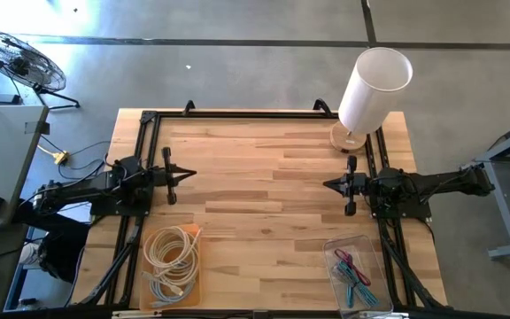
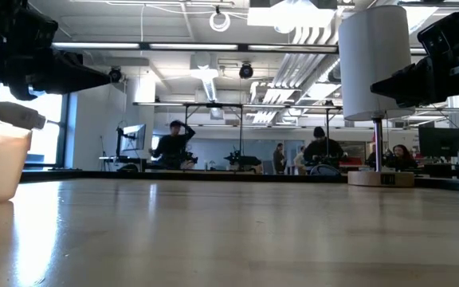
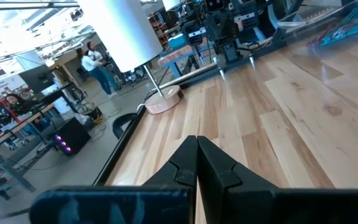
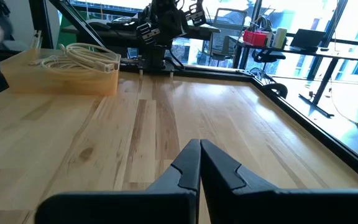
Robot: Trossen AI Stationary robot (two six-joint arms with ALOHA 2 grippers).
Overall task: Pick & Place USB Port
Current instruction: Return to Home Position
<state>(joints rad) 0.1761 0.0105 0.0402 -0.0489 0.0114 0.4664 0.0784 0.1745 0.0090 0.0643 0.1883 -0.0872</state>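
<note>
Pincers level, tips facing across table [image 1: 264, 177]: left pincer [image 1: 193, 175], right pincer [image 1: 326, 184] closed, empty.

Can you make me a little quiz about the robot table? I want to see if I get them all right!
1. True or false: the left gripper holds a cable.
2. Where do the light brown cables lie? A) in the orange bin B) in a cup C) in a drawer
3. Fill in: the white lamp stands on the ___ arm's side of the table.

Key: 1 false, the left gripper is shut and empty. 2 A. 3 right; the right gripper is shut and empty too.
</note>
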